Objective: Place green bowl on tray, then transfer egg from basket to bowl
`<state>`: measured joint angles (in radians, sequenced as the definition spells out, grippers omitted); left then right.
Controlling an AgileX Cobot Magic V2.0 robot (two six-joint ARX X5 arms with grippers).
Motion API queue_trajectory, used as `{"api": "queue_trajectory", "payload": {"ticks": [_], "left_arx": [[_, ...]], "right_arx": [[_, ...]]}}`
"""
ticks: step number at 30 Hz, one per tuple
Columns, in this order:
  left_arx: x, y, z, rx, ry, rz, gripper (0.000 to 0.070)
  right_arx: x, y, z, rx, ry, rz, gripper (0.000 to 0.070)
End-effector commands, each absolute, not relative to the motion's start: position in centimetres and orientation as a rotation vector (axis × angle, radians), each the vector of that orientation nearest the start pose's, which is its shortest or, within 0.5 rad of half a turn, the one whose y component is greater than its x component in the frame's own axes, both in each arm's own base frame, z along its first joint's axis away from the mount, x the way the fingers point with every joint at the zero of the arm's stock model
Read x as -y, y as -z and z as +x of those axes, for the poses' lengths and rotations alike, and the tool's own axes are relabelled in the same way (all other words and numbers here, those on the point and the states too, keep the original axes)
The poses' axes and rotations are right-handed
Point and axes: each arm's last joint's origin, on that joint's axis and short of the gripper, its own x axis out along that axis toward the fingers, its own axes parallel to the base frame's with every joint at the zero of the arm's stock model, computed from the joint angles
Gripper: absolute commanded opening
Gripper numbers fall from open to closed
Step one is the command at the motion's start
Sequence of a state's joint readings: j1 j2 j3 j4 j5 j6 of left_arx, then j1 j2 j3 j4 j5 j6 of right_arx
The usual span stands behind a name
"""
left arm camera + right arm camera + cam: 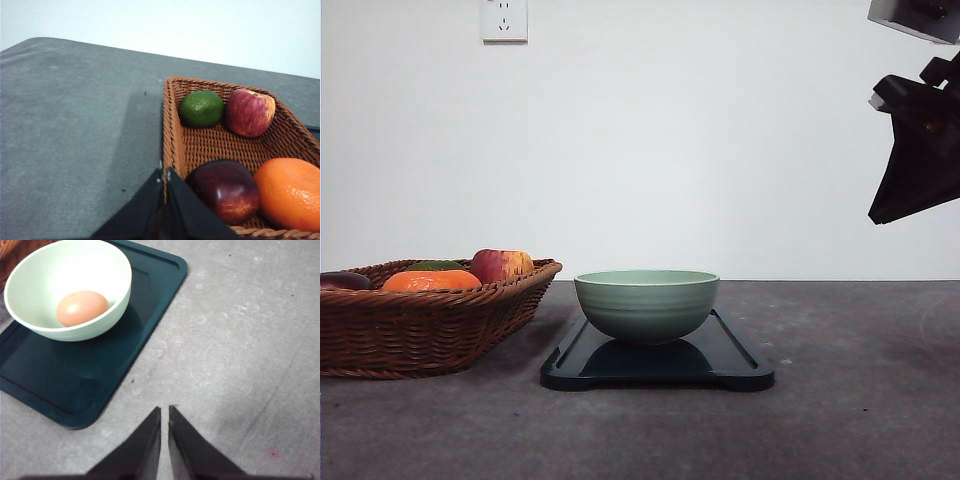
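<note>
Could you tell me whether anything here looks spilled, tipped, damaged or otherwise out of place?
Nothing stands out. The green bowl sits upright on the tray with the egg whole inside it. The fruit lies in the basket. Both the left hand and the right hand are shut and hold nothing.

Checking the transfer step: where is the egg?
In the right wrist view, the egg lies inside the green bowl, which sits on the tray.
</note>
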<state>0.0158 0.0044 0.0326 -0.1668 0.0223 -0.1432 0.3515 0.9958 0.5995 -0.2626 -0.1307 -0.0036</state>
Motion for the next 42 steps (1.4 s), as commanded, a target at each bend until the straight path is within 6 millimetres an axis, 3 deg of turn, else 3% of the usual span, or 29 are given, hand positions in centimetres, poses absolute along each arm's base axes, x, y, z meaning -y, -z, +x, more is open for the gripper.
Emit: {"api": "queue_trajectory", "payload": {"ticks": [1,8,14,20,28,33,42], "left_arx": [[-0.1,-15.3,9.6,-0.143,-0.009,-0.146,0.0000],[-0.1,-15.3,9.6,-0.144,-0.009,-0.146,0.0000],[-0.1,-15.3,9.6,-0.144,-0.009,-0.146,0.0000],[-0.1,-15.3,9.6,-0.143,-0.009,-0.146,0.0000],[-0.1,-15.3,9.6,-0.143,-0.009,-0.146,0.0000],[-0.1,-15.3,9.6,-0.143,-0.009,-0.146,0.0000],[-0.1,-15.3,9.6,-0.143,-0.009,-0.146,0.0000]], "right_arx": [[-7.5,-22.9,19.0,-0.648,-0.471,-0.094,0.0018],[-6.5,-23.7,18.8,-0.542,-0.406,-0.109,0.0018],[-3.9,-23.7,16.5,-0.414,-0.229,-0.098,0.0018],[-1.8,-21.4,13.9,-0.242,-0.108,-0.065,0.0018],[-1.1,-18.2,10.8,-0.057,-0.127,-0.028,0.0018],[-0.7,-16.6,10.2,-0.024,-0.080,0.002,0.0018],[-0.5,-16.3,9.7,-0.039,-0.035,0.014,0.0018]]}}
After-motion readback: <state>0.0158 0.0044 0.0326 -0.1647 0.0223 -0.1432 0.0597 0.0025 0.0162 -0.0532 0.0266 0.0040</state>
